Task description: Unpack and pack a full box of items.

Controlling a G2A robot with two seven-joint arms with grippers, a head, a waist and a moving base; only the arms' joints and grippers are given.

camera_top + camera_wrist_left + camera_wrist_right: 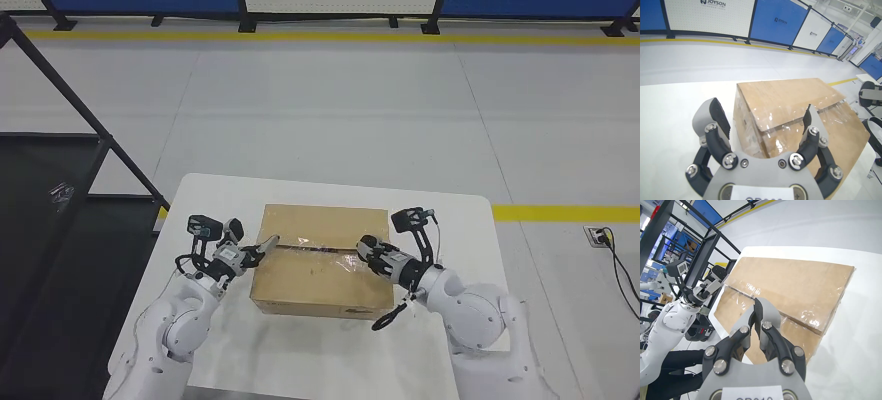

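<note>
**Taped box between two grippers**

The cardboard box [320,275] sits shut on the white table [330,365], with clear tape [325,252] along its top seam. The left gripper [762,104] has its fingers spread around the box's end edge just ahead. The right gripper [757,306], clenched with nothing seen between its fingers, is above the seam near the opposite edge. Bare tabletop lies behind both.

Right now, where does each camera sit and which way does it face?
Top view: above the arms, looking down at the cardboard box on the table; left arm and right arm show.
Left wrist view: on that wrist, facing across the box toward partition panels; its open jaws show.
Right wrist view: on that wrist, facing across the box toward the left arm; its shut jaws show.
All share the box's taped seam.
</note>
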